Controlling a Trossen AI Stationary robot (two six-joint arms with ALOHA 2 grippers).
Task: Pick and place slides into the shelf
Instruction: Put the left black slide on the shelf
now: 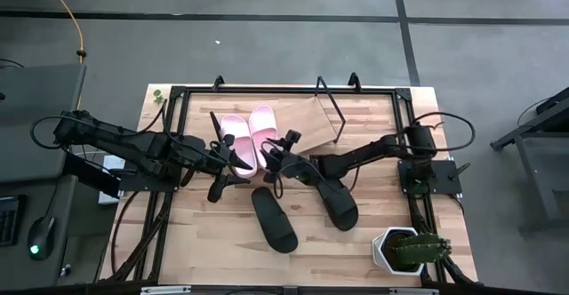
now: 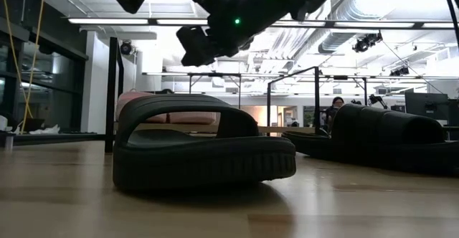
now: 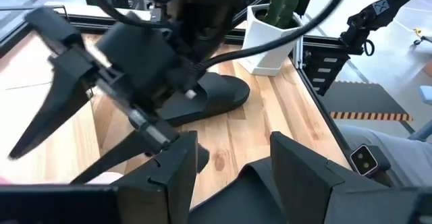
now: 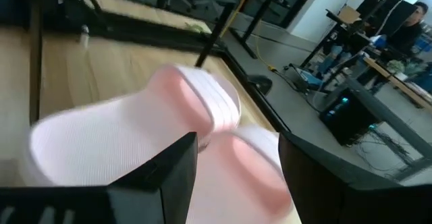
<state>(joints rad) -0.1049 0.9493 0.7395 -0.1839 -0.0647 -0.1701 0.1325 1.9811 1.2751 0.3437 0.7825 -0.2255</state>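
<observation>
Near the tabletop's front edge two black slides lie flat: one (image 1: 273, 219) at the middle, the other (image 1: 334, 201) just beside it, toward the right edge. Above mid-table both grippers hang empty, fingers spread: the left gripper (image 1: 226, 176) and the right gripper (image 1: 283, 149). Toward the back edge, the pink slides (image 1: 250, 136) rest on the shelf (image 1: 316, 122). Judging from this, half remains; the next move calls for descending onto a black slide.

Pink slides (image 1: 248, 136): I am seeing two pale pink, ribbed straps.
Black slides (image 1: 274, 220): both are showing plain black.
Shelf (image 1: 307, 122): light wood board, black wire frame.
Tabletop (image 1: 204, 242): pale striped wood.
Pot (image 1: 388, 247): white, holding a green cactus (image 1: 420, 249).
My grippers (image 1: 286, 144): dark.
</observation>
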